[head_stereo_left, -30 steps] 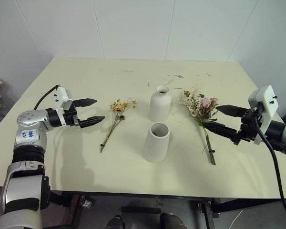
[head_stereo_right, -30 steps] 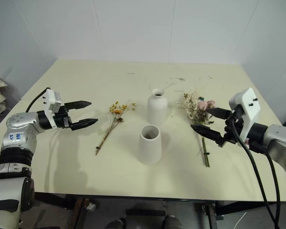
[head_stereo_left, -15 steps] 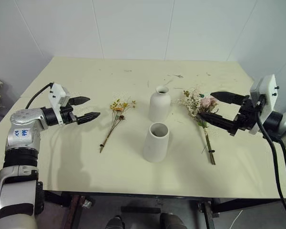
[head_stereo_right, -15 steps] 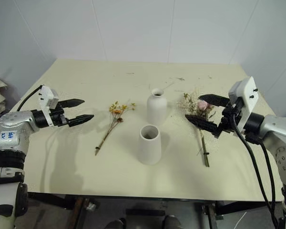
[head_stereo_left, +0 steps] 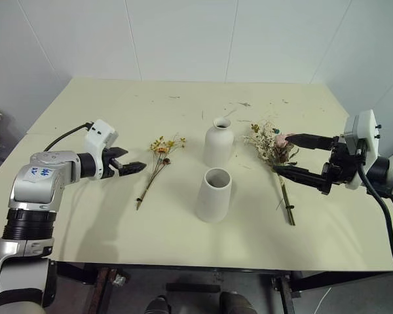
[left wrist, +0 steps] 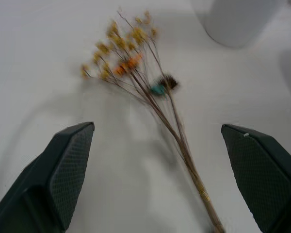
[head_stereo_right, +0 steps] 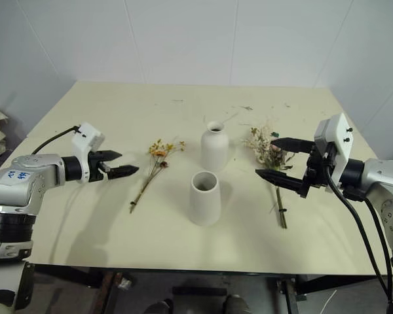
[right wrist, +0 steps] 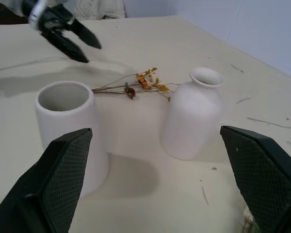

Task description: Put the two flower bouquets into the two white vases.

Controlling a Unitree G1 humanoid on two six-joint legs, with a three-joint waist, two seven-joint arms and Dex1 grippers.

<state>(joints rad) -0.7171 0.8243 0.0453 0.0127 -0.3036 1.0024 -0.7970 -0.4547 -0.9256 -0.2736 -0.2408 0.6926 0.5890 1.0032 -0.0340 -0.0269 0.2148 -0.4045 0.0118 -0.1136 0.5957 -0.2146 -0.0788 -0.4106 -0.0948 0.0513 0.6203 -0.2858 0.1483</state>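
Both hands (left (head_stereo_left: 132,169), right (head_stereo_left: 297,157)) gape empty; two vases (head_stereo_left: 219,142), two bouquets (head_stereo_left: 158,161) lie flat.

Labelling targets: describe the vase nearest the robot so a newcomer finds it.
On the cream table, two white vases stand mid-table between the two bouquets. The wide-mouthed cone vase is nearer the robot; unlike the narrow-necked bottle vase behind it, it tapers upward to an open rim.

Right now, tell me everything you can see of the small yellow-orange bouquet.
The small bouquet is a sparse bunch of thin, dry-looking brownish stems fanning into tiny yellow and orange heads, with a dark and teal bit at the gather. It lies flat on the cream table, heads toward the far side near the bottle-shaped vase, stem end toward the near edge. Nothing holds it; the left gripper, fingers open, hovers just beside it.
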